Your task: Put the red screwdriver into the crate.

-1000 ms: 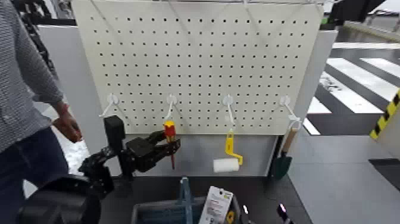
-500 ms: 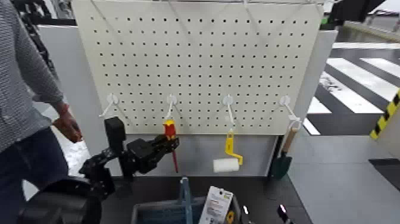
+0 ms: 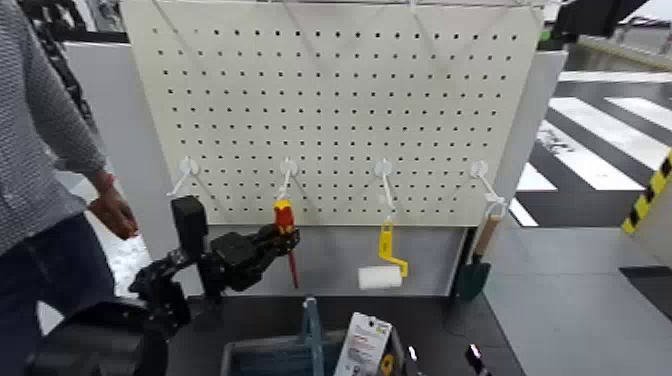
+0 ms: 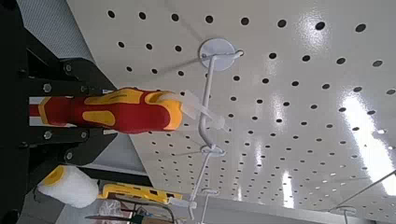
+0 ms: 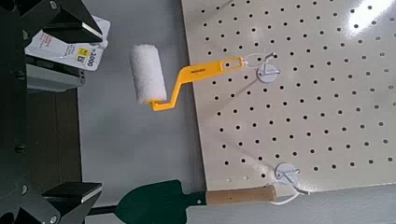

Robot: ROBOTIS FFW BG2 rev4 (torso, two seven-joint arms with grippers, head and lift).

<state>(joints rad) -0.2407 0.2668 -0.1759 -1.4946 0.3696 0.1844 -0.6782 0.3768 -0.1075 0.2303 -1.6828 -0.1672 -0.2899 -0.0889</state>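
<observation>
1. The screwdriver (image 3: 284, 215) is left of centre in the head view, its handle up and shaft pointing down, below a hook (image 3: 288, 178) on the pegboard (image 3: 330, 120). A clear loop (image 4: 203, 108) at the handle's end meets the hook, so it appears to be hanging there.

2. The left gripper (image 3: 292, 239) is beside it, fingers closed on the lower handle. That grip probably steadies the screwdriver while leaving its loop end free to slip off the hook.

3. The crate (image 3: 262, 346) is at the bottom centre of the head view, almost below the screwdriver, likely to keep the carry short once the loop clears. Its upright handle (image 3: 311, 322) and a leaning package (image 3: 363, 345) could get in the way of the drop.

4. The roller (image 3: 383, 275) and the trowel (image 3: 474, 272) hang right of centre, on hooks of their own, presumably spaced for separate picking.

5. The right gripper (image 5: 98, 112) waits facing those two, fingers wide apart and empty. The right wrist view shows this; the head view does not make it plain.

6. Only the left wrist view gives the loop and hook close up; only the head view shows the person's hand (image 3: 115, 215), left of the board.
</observation>
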